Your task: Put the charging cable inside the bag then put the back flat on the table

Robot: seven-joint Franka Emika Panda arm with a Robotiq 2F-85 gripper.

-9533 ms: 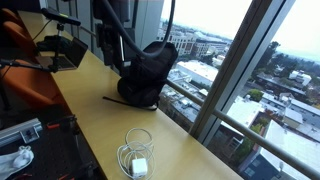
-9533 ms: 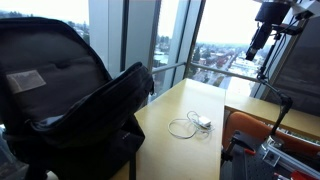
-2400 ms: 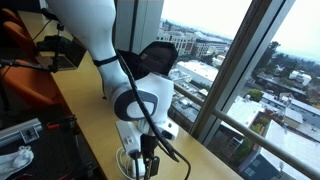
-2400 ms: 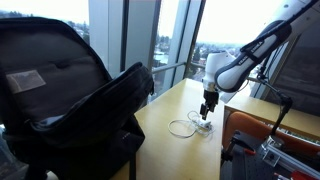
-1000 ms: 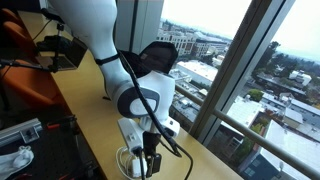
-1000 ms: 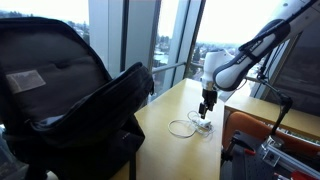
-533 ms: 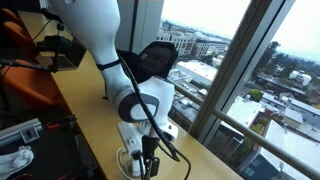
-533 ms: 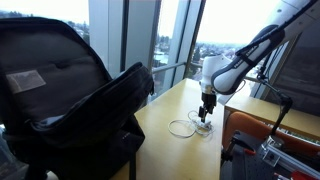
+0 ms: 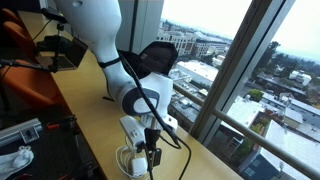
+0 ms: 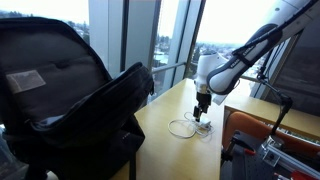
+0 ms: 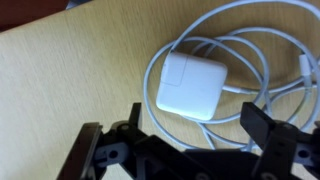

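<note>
Beneath the wide-open jaws, centred between them, the charging cable (image 11: 190, 85) lies on the table (image 11: 60, 80).

hand (image 10: 200, 116) | came in from away, now low over charging cable (image 10: 184, 127) (still shifting slightly)

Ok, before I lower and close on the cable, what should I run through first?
1. Gripper open: ok, fingers spread wide.
2. Gripper over the charging cable: ok, in the wrist view its white block lines up between the fingers.
3. Cable lying loose on the table: ok.
4. Bag ready to receive it: ok, standing upright and gaping open.
5. All loops will lift together: cannot tell.
</note>
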